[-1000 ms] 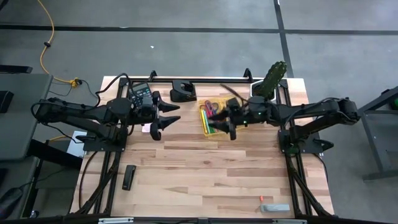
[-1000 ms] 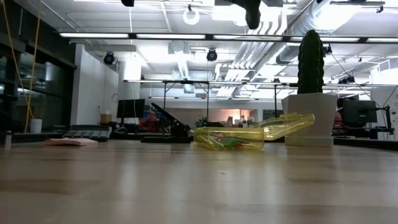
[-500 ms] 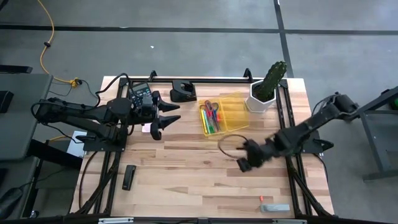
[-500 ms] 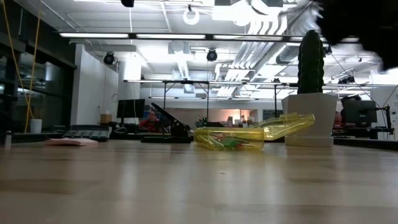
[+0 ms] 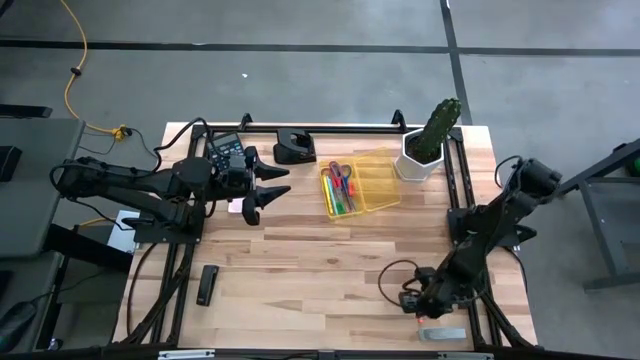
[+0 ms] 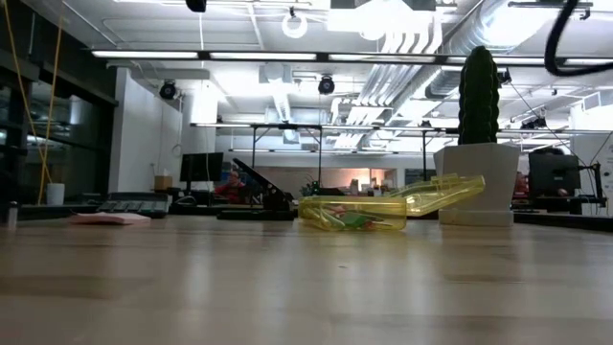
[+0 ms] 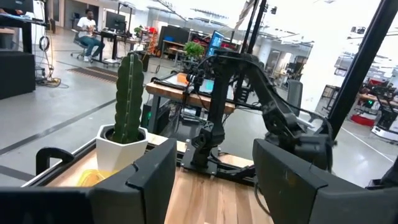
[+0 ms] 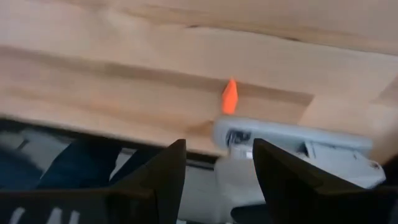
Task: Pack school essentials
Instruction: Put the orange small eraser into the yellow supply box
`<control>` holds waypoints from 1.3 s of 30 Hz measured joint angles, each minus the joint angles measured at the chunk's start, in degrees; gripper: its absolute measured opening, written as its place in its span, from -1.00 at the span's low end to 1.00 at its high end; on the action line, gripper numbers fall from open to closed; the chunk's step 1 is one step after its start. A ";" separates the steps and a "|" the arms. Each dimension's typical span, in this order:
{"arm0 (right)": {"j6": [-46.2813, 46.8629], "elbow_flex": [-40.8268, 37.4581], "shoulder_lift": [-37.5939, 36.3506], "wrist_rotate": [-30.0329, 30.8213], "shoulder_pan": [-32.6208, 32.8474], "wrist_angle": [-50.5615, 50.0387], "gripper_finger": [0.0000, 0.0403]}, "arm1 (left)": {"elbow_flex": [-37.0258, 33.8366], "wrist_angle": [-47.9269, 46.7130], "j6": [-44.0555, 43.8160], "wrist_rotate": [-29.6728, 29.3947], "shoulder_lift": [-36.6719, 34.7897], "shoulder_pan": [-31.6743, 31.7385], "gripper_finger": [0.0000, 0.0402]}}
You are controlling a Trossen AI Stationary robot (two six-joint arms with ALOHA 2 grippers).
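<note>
A clear yellow tray [image 5: 360, 185] stands at the table's far middle; red-handled and blue-handled scissors [image 5: 340, 173] and coloured pencils [image 5: 338, 200] lie in it. It also shows in the low view as the yellow tray [image 6: 354, 213]. A pale pink pad [image 5: 235, 207] lies flat below my left gripper [image 5: 268, 190], which hovers open left of the tray. My right gripper [image 5: 418, 303] hangs open over the near right corner, just above a small orange piece [image 8: 229, 98] that lies on the wood. My right gripper [image 8: 217, 168] has nothing between its fingers.
A black calculator [image 5: 225, 150] and a black holder [image 5: 294, 148] sit at the far edge. A cactus in a white pot [image 5: 428, 140] stands right of the tray. A black bar [image 5: 207, 285] lies near left. A grey flat device [image 5: 442, 334] lies at the near edge beside the orange piece.
My right gripper has swung away from the yellow tray, toward the table's near right corner, and has come down low over the orange piece and the grey device. The tray and its contents have stayed put. The left arm has kept still.
</note>
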 joint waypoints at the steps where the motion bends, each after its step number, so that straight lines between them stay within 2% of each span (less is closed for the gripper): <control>1: 0.09 0.49 1.63 -0.07 0.01 0.06 -0.11 | 0.00 -0.11 0.00 0.00 0.00 0.00 0.01; 8: 0.34 2.79 10.27 -1.09 -0.23 1.36 -0.11 | 0.00 -0.10 0.00 0.00 0.00 0.00 0.01; 15: 0.45 2.85 13.20 -2.32 -0.54 1.37 -0.15 | 0.00 -0.08 0.00 0.00 0.00 0.00 0.01; 31: -1.07 2.89 13.32 -4.40 -0.56 0.17 -0.85 | 0.00 -0.10 0.00 0.00 0.00 0.00 0.01; 37: -4.74 2.85 10.16 -3.70 -0.56 0.76 -0.98 | 0.00 -0.08 -0.12 0.04 0.00 0.00 0.01; 39: -7.64 2.84 7.20 -0.23 -0.56 -0.50 -0.98 | 0.00 -0.09 -1.25 0.98 0.00 0.00 0.01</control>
